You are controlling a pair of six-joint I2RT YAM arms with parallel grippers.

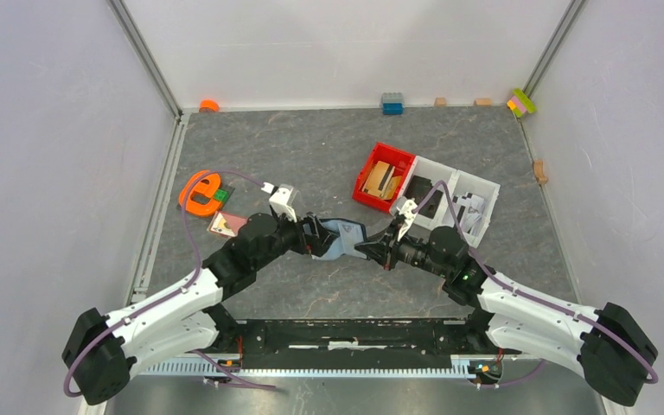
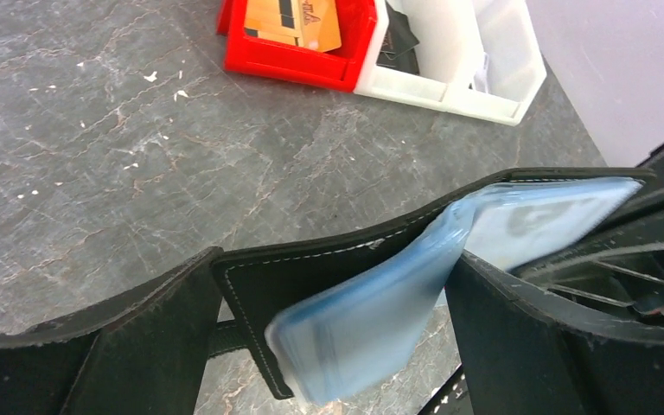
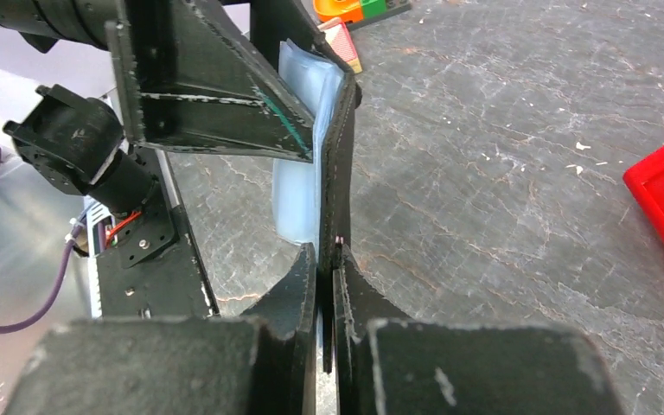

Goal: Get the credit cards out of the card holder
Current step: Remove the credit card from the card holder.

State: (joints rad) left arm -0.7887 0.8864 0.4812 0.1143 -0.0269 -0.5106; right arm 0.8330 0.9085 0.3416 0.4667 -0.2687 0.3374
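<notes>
- Grey marbled tabletop [image 1: 311, 147]: the ground in all views.
- Red plastic bin [image 2: 294, 69] and white divided bin [image 2: 450, 91]: right of centre in the top view, close to the right gripper. The red one holds tan pieces.
- Left gripper [image 1: 314, 237]: jaws spread wide, one finger on either side of the card holder, gripping nothing.
- Right gripper [image 1: 373, 249]: fingers pinched together on the edge of the black cover.
- Black folding leather card holder [image 1: 343, 238]: frame centre, lifted off the table and stood on edge. Its long axis runs left to right between the two grippers.
- Pale blue plastic sleeves [image 2: 380, 320]: these fan out from the cover toward the left gripper, the nearer one for a pull.
  - All three views show their loose end.
  - The right wrist and top views show the pinch.
  - Whether any cards sit inside cannot be told.
- Pinkish flat card [image 1: 227, 224]: lying on the table, left of centre.
</notes>
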